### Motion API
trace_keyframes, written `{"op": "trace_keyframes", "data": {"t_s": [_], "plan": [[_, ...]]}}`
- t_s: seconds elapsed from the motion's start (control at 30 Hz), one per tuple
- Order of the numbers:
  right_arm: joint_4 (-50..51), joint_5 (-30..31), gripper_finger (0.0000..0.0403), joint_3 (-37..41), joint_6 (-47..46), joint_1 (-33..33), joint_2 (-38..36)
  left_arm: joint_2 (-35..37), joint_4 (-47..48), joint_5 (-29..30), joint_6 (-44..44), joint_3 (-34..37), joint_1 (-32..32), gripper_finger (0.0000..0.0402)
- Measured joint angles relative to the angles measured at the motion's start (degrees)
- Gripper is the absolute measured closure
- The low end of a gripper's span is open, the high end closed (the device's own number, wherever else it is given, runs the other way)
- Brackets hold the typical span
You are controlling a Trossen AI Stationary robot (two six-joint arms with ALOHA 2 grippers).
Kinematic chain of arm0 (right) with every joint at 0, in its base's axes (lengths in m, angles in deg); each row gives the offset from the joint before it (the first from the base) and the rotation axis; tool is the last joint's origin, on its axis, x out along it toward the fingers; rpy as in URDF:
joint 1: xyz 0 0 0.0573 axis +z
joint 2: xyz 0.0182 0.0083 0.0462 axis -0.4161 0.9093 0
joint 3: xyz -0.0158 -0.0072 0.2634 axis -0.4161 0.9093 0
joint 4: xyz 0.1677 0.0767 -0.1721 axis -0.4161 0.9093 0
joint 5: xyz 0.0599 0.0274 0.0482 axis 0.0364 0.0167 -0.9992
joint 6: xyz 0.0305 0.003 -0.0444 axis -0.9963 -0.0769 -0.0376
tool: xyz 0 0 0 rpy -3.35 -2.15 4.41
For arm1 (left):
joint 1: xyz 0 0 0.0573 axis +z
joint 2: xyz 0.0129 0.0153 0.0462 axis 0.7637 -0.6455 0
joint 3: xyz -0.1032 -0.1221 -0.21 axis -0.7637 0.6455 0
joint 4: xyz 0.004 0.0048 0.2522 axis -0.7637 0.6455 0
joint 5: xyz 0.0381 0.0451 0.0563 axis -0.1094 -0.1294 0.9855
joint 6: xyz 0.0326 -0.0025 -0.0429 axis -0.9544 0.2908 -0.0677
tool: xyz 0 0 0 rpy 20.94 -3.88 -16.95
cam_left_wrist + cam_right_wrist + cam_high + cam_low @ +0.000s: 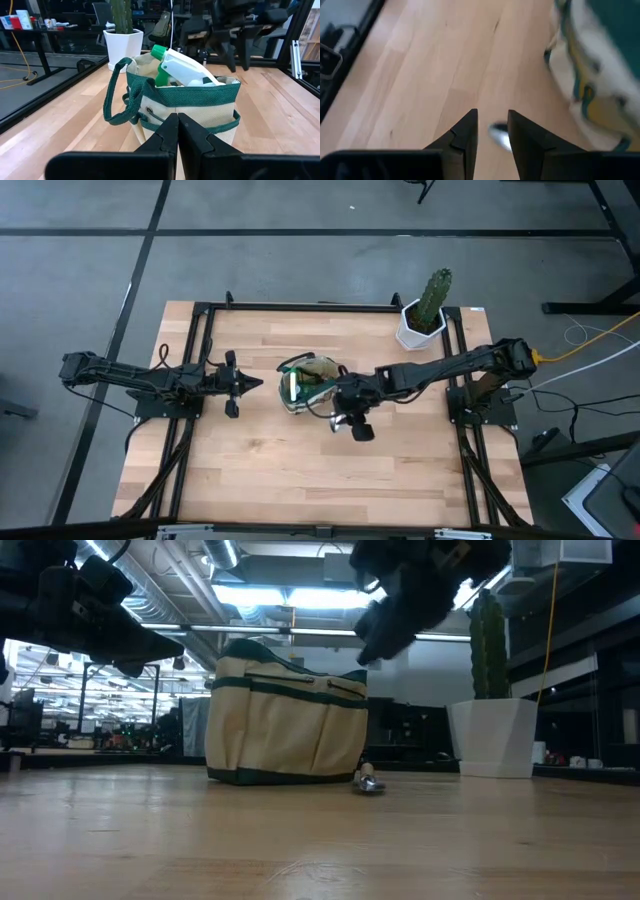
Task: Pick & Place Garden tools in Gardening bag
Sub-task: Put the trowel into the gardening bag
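Centering should come first: the right gripper (492, 131), fingers slightly spread, hovers over a small shiny metal piece (368, 783) beside the beige green-trimmed fabric bag (285, 725), while the left gripper (177, 131), fingers pressed together, waits.

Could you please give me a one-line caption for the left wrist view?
Shut left gripper faces the gardening bag, a green-capped spray bottle poking out.

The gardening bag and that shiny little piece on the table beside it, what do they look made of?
Gardening bag: apparently woven fabric, matte beige with dark green trim; it shows a coarse weave and soft folded handles. The small piece on the table looks like bare metal, judging by its silvery glint, though it is too small to be sure.
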Motion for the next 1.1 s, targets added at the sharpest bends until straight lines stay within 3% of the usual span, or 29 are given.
{"op": "trace_keyframes", "data": {"t_s": [0.17, 0.43, 0.67, 0.87, 1.1], "plan": [[5.2, 0.3, 0.0296, 0.1, -1.1, 0.0, 0.0, 0.0, 0.0, 0.0, 0.0, 0.0, 0.0, 0.0398], [6.6, 7.1, 0.0295, 1.6, 1.4, 0.1, 0.0, 0.0, 0.0, 0.0, 0.0, 0.0, 0.0, 0.0398], [2.4, 8.2, 0.0258, 5.6, 1.4, 0.1, 0.0, 0.0, 0.0, 0.0, 0.0, 0.0, 0.0, 0.0398], [-3.7, 10.4, 0.0213, 7.3, -7.8, 0.0, 0.0, 0.0, 0.0, 0.0, 0.0, 0.0, 0.0, 0.0398], [-3.4, 17.1, 0.0201, 7.7, -28.7, -0.6, 0.0, 0.0, 0.0, 0.0, 0.0, 0.0, 0.0, 0.0398]]}}
